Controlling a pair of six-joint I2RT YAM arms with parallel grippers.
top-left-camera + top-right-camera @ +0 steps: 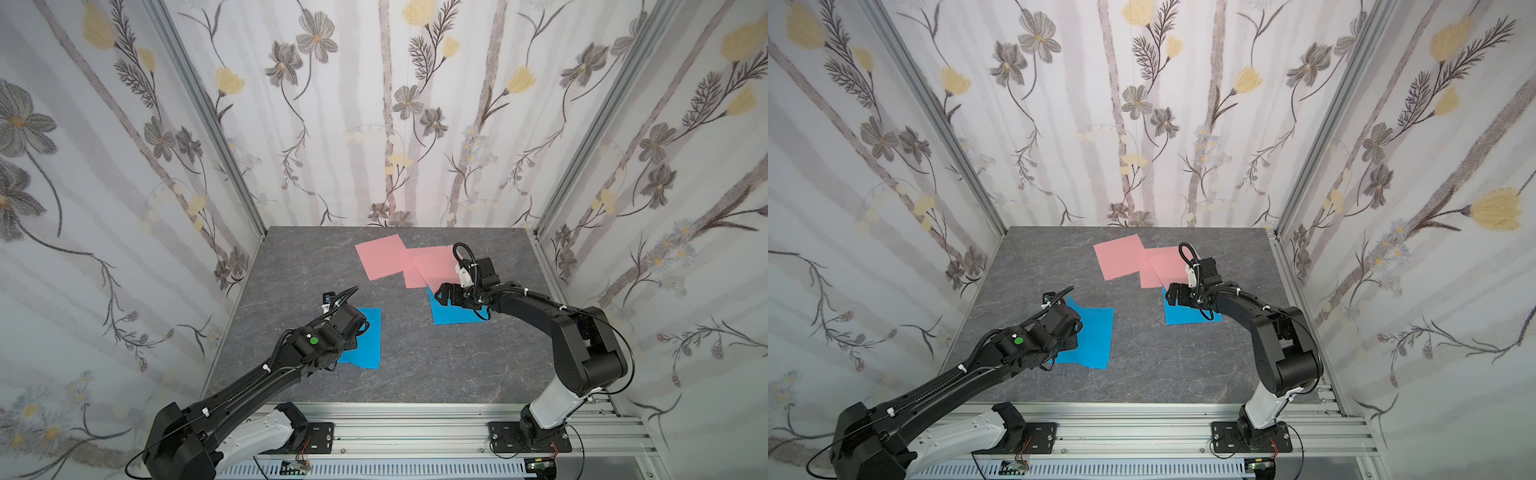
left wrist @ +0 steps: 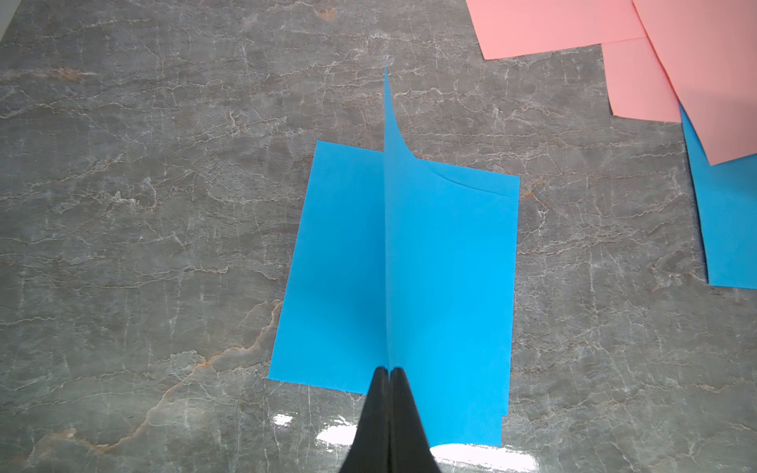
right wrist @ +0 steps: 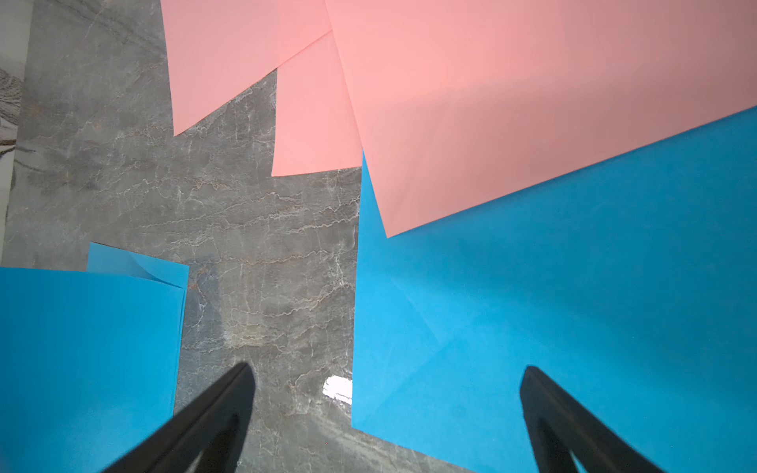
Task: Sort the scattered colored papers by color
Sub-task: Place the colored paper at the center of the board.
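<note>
Three salmon pink papers (image 1: pixel 381 257) overlap at the back of the table. A blue paper (image 1: pixel 453 314) lies in front of them, one corner tucked under the nearest pink sheet (image 3: pixel 512 102). My right gripper (image 3: pixel 387 368) hovers open over that blue paper's (image 3: pixel 573 307) edge, with nothing between its fingers; in a top view the right gripper (image 1: pixel 441 296) sits at the sheet's left corner. My left gripper (image 2: pixel 388 370) is shut on a blue sheet (image 2: pixel 446 266), lifted edge-on and curling over another blue sheet (image 2: pixel 336 266) lying flat. Both top views show these blue sheets (image 1: pixel 1096 336) at front left.
The grey marble tabletop (image 1: pixel 415 365) is closed in by floral-papered walls on the left, back and right, with aluminium posts (image 1: pixel 552 208) at the back corners. A metal rail (image 1: pixel 395 424) with both arm bases runs along the front edge.
</note>
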